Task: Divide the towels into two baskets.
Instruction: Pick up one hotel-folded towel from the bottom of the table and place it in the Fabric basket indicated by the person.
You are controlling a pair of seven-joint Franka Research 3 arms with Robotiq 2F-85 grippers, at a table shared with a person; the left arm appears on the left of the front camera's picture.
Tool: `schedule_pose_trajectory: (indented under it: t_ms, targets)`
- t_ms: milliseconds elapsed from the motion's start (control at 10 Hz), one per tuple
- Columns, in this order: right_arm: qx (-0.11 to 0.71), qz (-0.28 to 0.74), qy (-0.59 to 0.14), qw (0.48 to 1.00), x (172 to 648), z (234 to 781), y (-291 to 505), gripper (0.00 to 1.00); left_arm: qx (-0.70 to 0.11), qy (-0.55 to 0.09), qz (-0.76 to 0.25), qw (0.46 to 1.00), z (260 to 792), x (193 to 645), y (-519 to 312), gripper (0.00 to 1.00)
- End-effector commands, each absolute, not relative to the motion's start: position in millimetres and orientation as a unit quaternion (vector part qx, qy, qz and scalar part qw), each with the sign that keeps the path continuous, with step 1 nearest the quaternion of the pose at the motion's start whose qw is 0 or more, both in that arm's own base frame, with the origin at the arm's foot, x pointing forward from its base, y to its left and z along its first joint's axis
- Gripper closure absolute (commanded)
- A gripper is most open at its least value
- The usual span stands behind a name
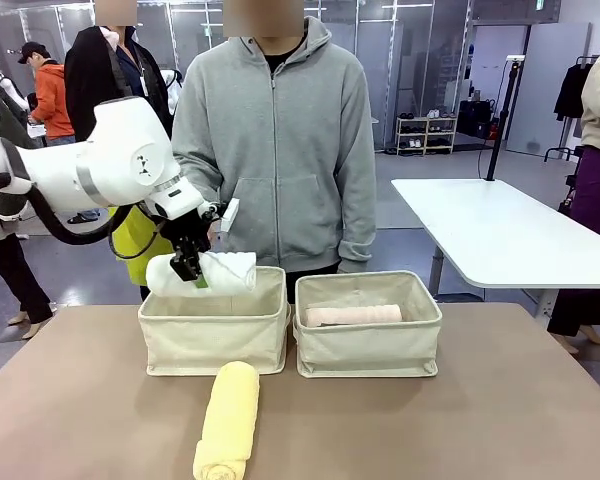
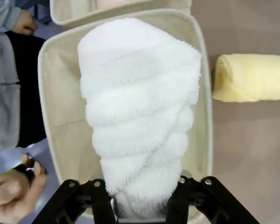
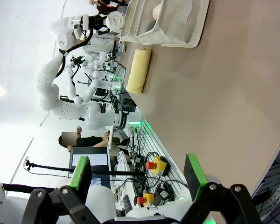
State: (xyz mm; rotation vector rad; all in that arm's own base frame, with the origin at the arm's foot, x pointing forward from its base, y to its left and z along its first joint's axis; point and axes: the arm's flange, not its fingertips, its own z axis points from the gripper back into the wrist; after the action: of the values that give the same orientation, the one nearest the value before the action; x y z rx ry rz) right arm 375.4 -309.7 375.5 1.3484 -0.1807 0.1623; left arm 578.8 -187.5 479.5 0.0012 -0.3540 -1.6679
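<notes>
You've got the left gripper (image 1: 188, 268) clamped tight on the white towel (image 1: 220, 272) over the left basket (image 1: 215, 345), right gripper (image 3: 137, 173) jaws wide and empty, pink towel (image 1: 352, 316) inside the right basket (image 1: 370, 352), yellow towel (image 1: 230, 420) on the table (image 1: 500, 400) just near-side of the left basket.

The flat taupe table (image 1: 500, 400) carries three things; two cream rectangular canvas baskets stand side by side near its far edge, the left basket (image 1: 212, 345) and the right basket (image 1: 370, 352) just beside each other; a pale yellow rolled terry towel (image 1: 230, 420) lies on the bare surface in front of the left basket, lengthwise toward the near edge.
</notes>
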Motion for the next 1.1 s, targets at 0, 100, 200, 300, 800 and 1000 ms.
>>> schedule_pose_trajectory:
  t_ms: [0,100,200,300,800,1000]
  targets:
    - [0.621,0.073,-0.084,0.776,372.9,377.8,-306.0,0.0,0.01,-0.151,-0.726,0.67,460.5,599.8,-196.0,0.62]
    - [0.621,0.073,-0.084,0.776,372.9,377.8,-306.0,0.0,-0.005,-0.146,-0.718,0.681,452.3,609.2,-195.7,0.62]
    - [0.621,0.073,-0.084,0.776,372.9,377.8,-306.0,0.0,-0.002,-0.137,-0.713,0.687,445.6,611.8,-194.4,0.38]
    - [0.621,0.073,-0.084,0.776,372.9,377.8,-306.0,0.0,-0.004,-0.134,-0.716,0.685,442.6,609.6,-193.1,0.25]
    - [0.621,0.073,-0.084,0.776,372.9,377.8,-306.0,0.0,0.005,-0.137,-0.71,0.691,444.2,594.0,-193.1,0.0]
    - [0.621,0.073,-0.084,0.776,372.9,377.8,-306.0,0.0,-0.01,-0.141,-0.715,0.685,444.1,604.5,-196.8,0.0]
